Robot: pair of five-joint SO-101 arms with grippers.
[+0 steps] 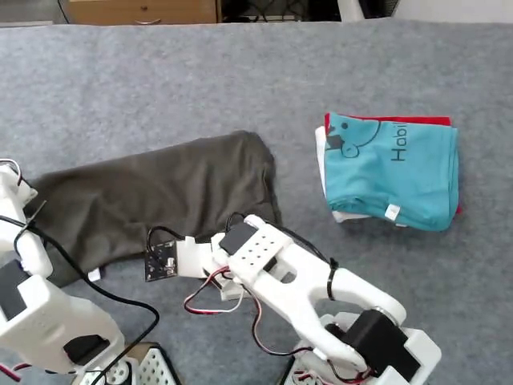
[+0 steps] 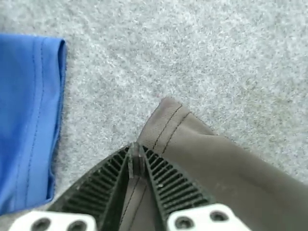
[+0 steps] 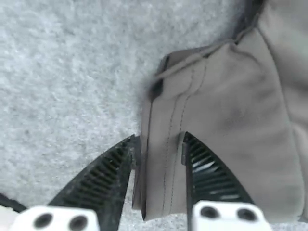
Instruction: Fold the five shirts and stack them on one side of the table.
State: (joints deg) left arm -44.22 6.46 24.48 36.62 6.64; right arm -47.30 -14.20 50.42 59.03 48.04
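Note:
A dark olive shirt [image 1: 160, 192] lies spread over the left half of the grey table. In the left wrist view my left gripper [image 2: 137, 156] is shut on one corner of that shirt [image 2: 211, 163], with the stitched hem running out between the fingers. At the shirt's near edge, my right gripper [image 3: 159, 144] is part open around a folded hem [image 3: 216, 120], with cloth filling the gap between its fingers. The right arm [image 1: 272, 269] stretches in from the front centre toward the shirt's near edge. The left arm [image 1: 32, 297] stands at the front left.
At the right, a folded stack [image 1: 393, 172] has a teal shirt on top, with red and white ones under it. A blue shirt [image 2: 26, 115] lies just beside the left gripper. A wooden cabinet [image 1: 144, 11] stands beyond the table's far edge.

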